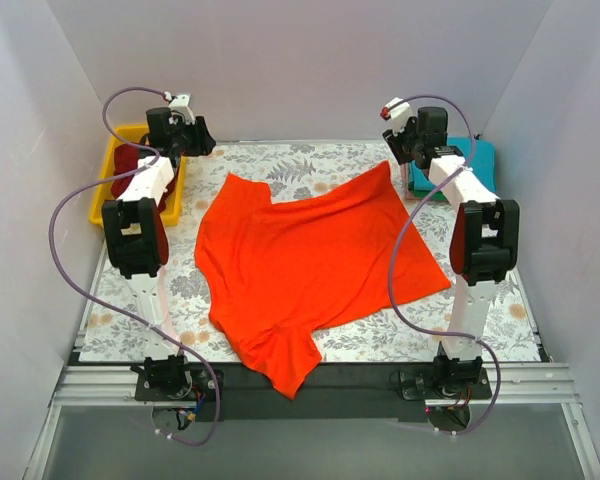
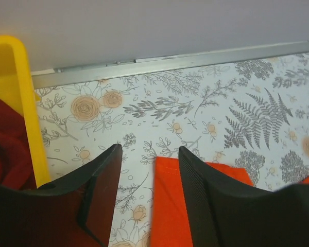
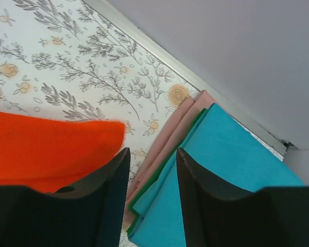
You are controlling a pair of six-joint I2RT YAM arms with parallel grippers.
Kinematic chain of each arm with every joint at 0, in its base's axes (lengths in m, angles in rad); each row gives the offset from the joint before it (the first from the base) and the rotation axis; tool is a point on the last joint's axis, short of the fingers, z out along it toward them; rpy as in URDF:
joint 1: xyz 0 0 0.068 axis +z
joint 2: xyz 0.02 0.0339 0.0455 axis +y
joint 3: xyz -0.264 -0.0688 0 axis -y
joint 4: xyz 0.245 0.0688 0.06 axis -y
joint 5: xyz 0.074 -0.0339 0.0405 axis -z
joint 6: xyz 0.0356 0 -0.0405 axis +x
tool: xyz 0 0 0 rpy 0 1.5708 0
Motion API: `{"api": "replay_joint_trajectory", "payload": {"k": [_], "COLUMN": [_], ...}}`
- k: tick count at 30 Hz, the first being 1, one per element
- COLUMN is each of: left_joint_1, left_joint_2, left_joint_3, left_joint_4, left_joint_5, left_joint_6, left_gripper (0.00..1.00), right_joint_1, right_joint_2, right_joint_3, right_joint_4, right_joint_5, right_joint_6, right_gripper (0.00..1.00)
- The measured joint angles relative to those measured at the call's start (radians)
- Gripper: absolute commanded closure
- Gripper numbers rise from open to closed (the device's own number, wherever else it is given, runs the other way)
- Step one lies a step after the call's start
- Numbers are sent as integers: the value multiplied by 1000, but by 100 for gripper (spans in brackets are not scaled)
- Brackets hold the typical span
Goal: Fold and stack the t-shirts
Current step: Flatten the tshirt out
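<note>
A bright orange-red t-shirt [image 1: 310, 260] lies spread flat across the middle of the table, one sleeve hanging over the near edge. My left gripper [image 1: 202, 148] hovers over its back left corner [image 2: 170, 206], open [image 2: 149, 150], with nothing held between the fingers. My right gripper [image 1: 395, 150] stands open [image 3: 152, 152] above the gap between the shirt's back right corner [image 3: 51, 149] and a folded stack. That stack has a teal t-shirt [image 3: 232, 154] on top, with a green edge [image 3: 165, 164] and pink cloth [image 3: 180, 123] beneath. A dark maroon t-shirt [image 2: 5, 139] lies in the yellow bin.
The yellow bin [image 1: 108, 185] stands at the back left, close beside my left arm. The folded stack [image 1: 480, 155] sits at the back right corner. A metal rail [image 2: 170, 59] and grey walls close off the floral table cloth [image 1: 300, 160].
</note>
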Motion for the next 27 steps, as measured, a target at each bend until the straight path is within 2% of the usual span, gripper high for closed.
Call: {"api": "replay_joint_trajectory", "payload": {"k": [1, 2, 4, 6, 8, 12, 15, 16, 18, 19, 22, 25, 27], "left_joint_1": [-3, -4, 2, 11, 18, 31, 19, 13, 0, -8, -31, -48, -68], "left_joint_2": [32, 49, 49, 10, -82, -333, -514, -565, -624, -634, -575, -445, -342], "left_joint_3": [52, 84, 98, 66, -42, -284, -420, -465, -531, -554, -550, -483, -407], "left_joint_4": [-27, -56, -105, -145, -172, -267, -329, -349, -369, -376, -385, -379, -376], "left_joint_5": [-19, -33, -56, -71, -67, -16, 38, 53, 72, 79, 82, 78, 65], "left_joint_6": [-6, -4, -10, -2, 13, 46, 76, 81, 89, 89, 82, 69, 57], "left_gripper": [36, 31, 31, 31, 35, 48, 51, 52, 55, 55, 62, 68, 69], "right_joint_1": [4, 6, 10, 10, 10, 9, 9, 9, 10, 10, 11, 11, 10], "right_joint_2": [27, 40, 38, 11, -28, -162, -246, -267, -283, -281, -236, -171, -136], "right_joint_3": [53, 89, 117, 117, 98, -2, -72, -104, -162, -185, -257, -312, -343], "right_joint_4": [-23, -50, -96, -155, -211, -344, -447, -465, -517, -530, -577, -602, -612], "right_joint_5": [28, 49, 82, 98, 100, 75, 48, 40, 31, 29, 32, 51, 63], "right_joint_6": [5, 12, 19, 23, 20, -6, -41, -52, -71, -73, -85, -88, -90], "right_gripper": [43, 34, 27, 27, 28, 38, 51, 60, 68, 76, 88, 96, 97]}}
